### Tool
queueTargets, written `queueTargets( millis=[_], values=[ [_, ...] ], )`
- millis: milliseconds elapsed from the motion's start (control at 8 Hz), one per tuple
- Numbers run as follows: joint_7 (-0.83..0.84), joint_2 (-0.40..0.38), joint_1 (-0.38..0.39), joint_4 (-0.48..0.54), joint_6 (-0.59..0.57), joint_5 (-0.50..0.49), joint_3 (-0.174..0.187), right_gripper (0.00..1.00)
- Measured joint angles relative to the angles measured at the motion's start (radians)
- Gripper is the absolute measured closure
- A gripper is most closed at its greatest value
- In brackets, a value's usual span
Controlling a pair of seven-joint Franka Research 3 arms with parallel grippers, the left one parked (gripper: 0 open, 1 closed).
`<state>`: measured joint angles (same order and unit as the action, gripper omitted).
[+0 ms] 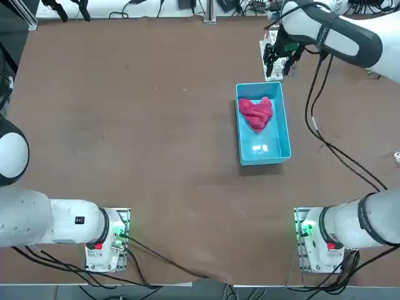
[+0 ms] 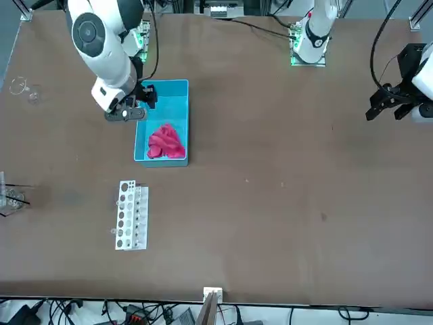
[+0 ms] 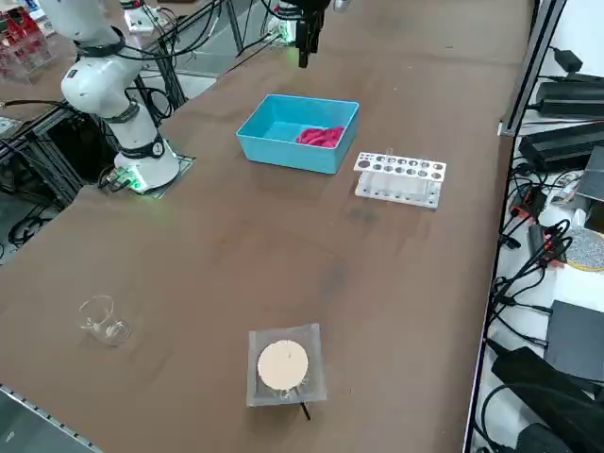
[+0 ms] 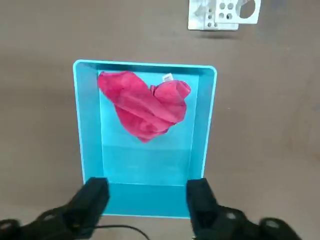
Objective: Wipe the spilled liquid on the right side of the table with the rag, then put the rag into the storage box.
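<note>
The pink-red rag (image 1: 256, 113) (image 4: 145, 107) lies crumpled inside the light-blue storage box (image 1: 281, 134) (image 2: 140, 139) (image 3: 283, 151), in the half farther from the robot's base. My right gripper (image 4: 147, 195) (image 2: 130, 108) (image 3: 304, 42) hangs well above the box's other end, open, with nothing between its fingers (image 4: 92, 197). Of the spilled liquid, only a faint darker smear (image 2: 64, 198) shows on the brown table (image 1: 125, 125), to the robot's right of the white rack.
A white test-tube rack (image 2: 130, 215) (image 3: 396, 179) stands just beyond the box. A glass beaker (image 3: 104, 321) and a clear square dish holding a tan disc (image 3: 283, 365) sit near the table's right edge. Cables trail from the arm bases.
</note>
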<state>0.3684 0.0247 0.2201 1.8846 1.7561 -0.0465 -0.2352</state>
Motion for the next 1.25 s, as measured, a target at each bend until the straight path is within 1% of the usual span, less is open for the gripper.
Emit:
queueTargets(
  millis=[125, 250, 375, 625, 750, 875, 1000, 1125, 1250],
  values=[
    [-0.020, -0.010, 0.000, -0.003, 0.000, 0.000, 0.024, 0.00],
    [-0.037, -0.019, -0.001, -0.013, 0.001, 0.000, 0.064, 0.00],
    [-0.058, -0.023, -0.003, -0.038, 0.001, 0.000, 0.118, 0.00],
    [-0.127, -0.019, -0.010, -0.093, 0.002, 0.002, 0.238, 0.00],
    [-0.188, -0.010, -0.018, -0.123, 0.002, 0.002, 0.290, 0.00],
    [-0.257, 0.004, -0.032, -0.162, 0.000, 0.004, 0.332, 0.00],
    [-0.333, 0.016, -0.051, -0.199, -0.011, 0.025, 0.360, 0.00],
    [-0.417, 0.022, -0.072, -0.227, -0.031, 0.067, 0.373, 0.00],
    [-0.468, 0.021, -0.088, -0.243, -0.053, 0.094, 0.376, 0.00]
  ],
)
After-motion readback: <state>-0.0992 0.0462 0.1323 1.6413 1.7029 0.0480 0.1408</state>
